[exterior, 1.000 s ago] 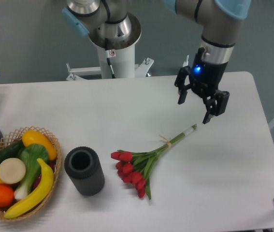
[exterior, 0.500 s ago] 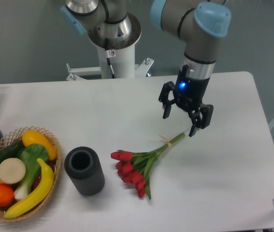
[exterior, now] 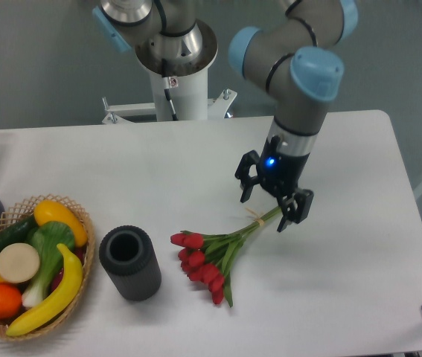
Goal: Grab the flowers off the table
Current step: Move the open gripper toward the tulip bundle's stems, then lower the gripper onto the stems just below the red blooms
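Gripper (exterior: 264,211) spread above flowers' (exterior: 216,255) stems

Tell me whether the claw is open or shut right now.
Open. The claw hangs over the stems of the flowers, its two fingers spread apart on either side of the stems, which lie flat on the table.
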`<state>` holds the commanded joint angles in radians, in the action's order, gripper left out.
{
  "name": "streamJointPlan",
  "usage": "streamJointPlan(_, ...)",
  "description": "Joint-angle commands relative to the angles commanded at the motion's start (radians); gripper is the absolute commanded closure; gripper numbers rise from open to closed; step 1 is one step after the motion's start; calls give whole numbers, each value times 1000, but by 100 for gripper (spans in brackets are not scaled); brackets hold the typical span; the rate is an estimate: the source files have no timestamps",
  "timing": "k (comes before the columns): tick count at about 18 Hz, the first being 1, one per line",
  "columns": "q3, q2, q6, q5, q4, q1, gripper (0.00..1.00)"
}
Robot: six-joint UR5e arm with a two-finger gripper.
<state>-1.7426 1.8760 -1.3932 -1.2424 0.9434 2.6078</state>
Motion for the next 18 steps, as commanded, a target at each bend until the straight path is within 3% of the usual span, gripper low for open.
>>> streamJointPlan(9, -5, 66, 34, -12, 6, -12, 0)
streamJointPlan(18, -8, 117, 22, -130, 0, -40, 0)
